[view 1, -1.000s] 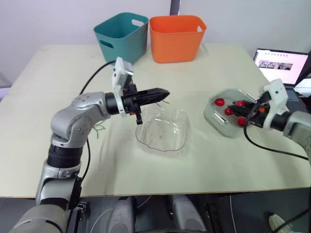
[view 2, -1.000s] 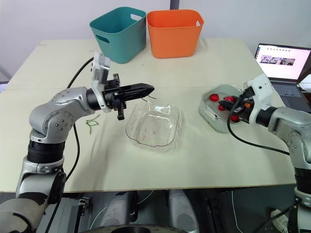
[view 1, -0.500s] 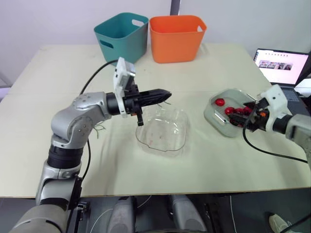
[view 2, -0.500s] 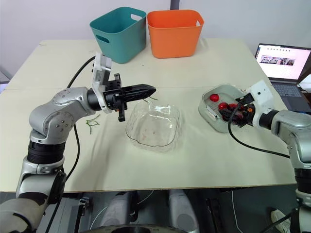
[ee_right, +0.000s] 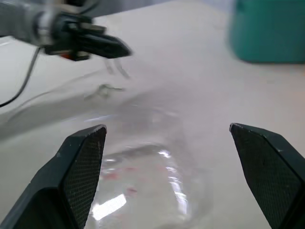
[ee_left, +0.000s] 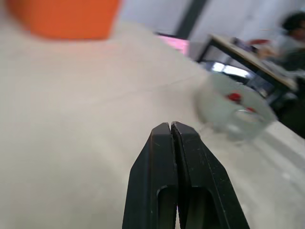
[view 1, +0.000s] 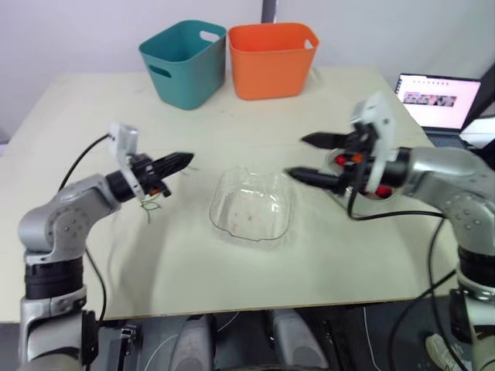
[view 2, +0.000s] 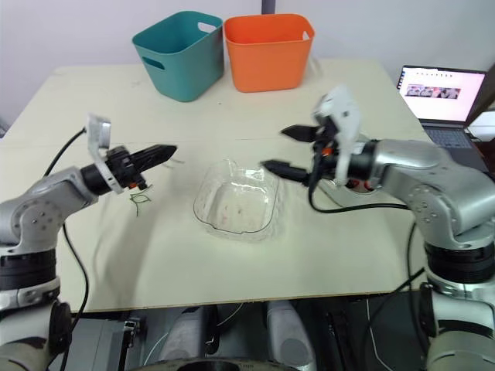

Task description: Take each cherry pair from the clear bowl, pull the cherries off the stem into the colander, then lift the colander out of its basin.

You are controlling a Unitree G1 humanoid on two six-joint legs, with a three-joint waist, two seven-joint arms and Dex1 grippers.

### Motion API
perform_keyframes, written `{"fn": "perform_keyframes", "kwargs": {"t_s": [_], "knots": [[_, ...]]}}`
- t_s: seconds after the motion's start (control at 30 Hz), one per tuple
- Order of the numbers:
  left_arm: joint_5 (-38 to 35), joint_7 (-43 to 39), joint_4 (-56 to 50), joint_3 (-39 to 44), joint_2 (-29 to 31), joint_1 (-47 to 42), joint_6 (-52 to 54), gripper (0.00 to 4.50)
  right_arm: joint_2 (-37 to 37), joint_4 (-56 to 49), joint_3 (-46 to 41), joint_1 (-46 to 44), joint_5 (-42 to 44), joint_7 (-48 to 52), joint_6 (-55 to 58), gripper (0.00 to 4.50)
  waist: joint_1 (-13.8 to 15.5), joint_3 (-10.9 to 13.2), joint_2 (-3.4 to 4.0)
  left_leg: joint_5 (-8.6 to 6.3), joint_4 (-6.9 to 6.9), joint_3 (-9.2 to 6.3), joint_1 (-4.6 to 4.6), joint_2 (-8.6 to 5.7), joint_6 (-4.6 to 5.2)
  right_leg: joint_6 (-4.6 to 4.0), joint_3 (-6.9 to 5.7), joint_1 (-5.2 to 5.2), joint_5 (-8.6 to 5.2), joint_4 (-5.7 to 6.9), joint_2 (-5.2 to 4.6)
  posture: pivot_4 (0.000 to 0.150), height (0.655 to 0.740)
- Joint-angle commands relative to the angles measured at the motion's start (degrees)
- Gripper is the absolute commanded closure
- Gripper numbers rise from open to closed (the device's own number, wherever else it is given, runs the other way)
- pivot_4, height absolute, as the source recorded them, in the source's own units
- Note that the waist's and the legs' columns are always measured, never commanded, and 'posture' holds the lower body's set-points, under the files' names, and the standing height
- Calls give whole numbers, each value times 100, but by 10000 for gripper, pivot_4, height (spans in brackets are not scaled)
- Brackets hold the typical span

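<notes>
So the left hand [view 1: 182, 160] is hovering with its two fingers pressed flat together, off to the left of the clear bowl [view 1: 232, 212] and near a few green stems [view 1: 151, 207] lying on the bench [view 1: 325, 255]. The right hand [view 1: 298, 156] is hanging wide open with nothing in it, just by the bowl's right edge, between the bowl and the colander [ee_left: 214, 107]. The colander is sitting further right, mostly hiding behind that arm, with what are probably a few red cherries [ee_left: 233, 97] in it, and the bowl is looking empty apart from reddish smears.
</notes>
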Motion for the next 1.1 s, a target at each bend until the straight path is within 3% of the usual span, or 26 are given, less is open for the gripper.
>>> {"fn": "perform_keyframes", "kwargs": {"t_s": [0.03,0.3,0.4,0.67,0.8,0.9,1.07,1.1], "knots": [[-301,254,6,785,170,319,106,45000,371,-578,525,-283,229,-73,197,357,48,-2,-3,0,2,0,-3,-1,0,-4,-3,0,2,-5,-5,1500,7400],[-202,413,363,1192,198,1103,8,45000,601,-583,1289,-259,-444,18,-251,357,84,-5,-7,-2,7,21,-8,-17,-5,-16,-6,3,10,-28,-48,1500,7400],[-190,483,473,1225,212,1121,-43,37855,528,-540,1281,-203,-549,121,-349,0,84,-6,-10,-2,4,20,-8,-17,-6,-17,-10,2,11,-29,-50,1500,7400],[-13,236,648,1230,735,1156,-217,9566,319,-479,1079,-108,-641,287,-365,0,27,-6,-10,-2,-6,14,-8,-11,-5,-19,-17,-5,12,-26,-39,1500,7400],[501,-101,652,935,1305,1086,-663,9566,231,-376,909,-44,-659,319,-391,0,-11,-7,-11,-3,-8,15,-7,-10,-6,-21,-17,-6,13,-27,-41,1500,7400],[451,-442,425,840,1549,798,-822,9566,241,-131,419,100,-683,239,-605,0,5,-7,-11,-3,-14,18,-7,-10,-7,-22,-17,-9,12,-33,-49,1500,7400],[328,-799,-495,304,1729,188,-906,9566,255,970,-1466,591,-632,-101,-1420,0,61,-7,-12,-2,-7,37,-54,-12,-10,-21,-45,-16,12,-53,-100,1500,7400],[254,-771,-594,252,1688,20,-870,7660,184,1155,-1793,691,-576,-117,-1461,0,76,-7,-12,-1,-3,43,-64,-13,-10,-20,-43,-19,13,-59,-105,1500,7400]]}}
